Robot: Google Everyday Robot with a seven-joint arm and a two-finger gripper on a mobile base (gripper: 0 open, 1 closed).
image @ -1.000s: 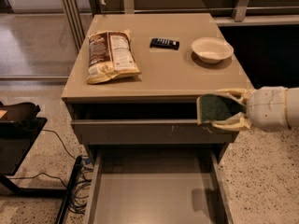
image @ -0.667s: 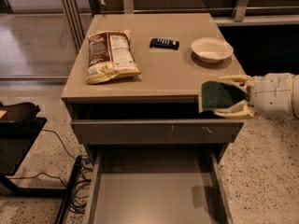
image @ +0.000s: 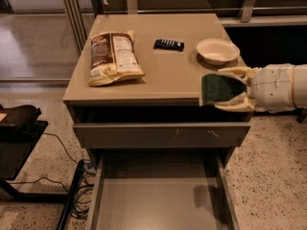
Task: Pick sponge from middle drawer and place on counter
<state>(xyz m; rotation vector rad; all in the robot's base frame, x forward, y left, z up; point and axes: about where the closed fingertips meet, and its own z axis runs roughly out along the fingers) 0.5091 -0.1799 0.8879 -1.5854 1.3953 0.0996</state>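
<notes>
My gripper (image: 221, 88) comes in from the right and is shut on the dark green sponge (image: 218, 87), one cream finger above it and one below. It holds the sponge in the air over the front right corner of the beige counter (image: 168, 71), just above the top's level. The middle drawer (image: 158, 195) is pulled out below, its flat grey floor bare except for a shadow.
On the counter lie a brown chip bag (image: 112, 56) at the left, a black remote (image: 169, 44) at the back middle and a white bowl (image: 217, 50) at the back right, just behind the gripper. A closed scratched drawer front (image: 163, 134) sits under the top. Black furniture (image: 19, 128) and cables are at the left.
The gripper has risen with the sponge from beside the cabinet's upper right front to counter height, and moved slightly inward over the front right corner.
</notes>
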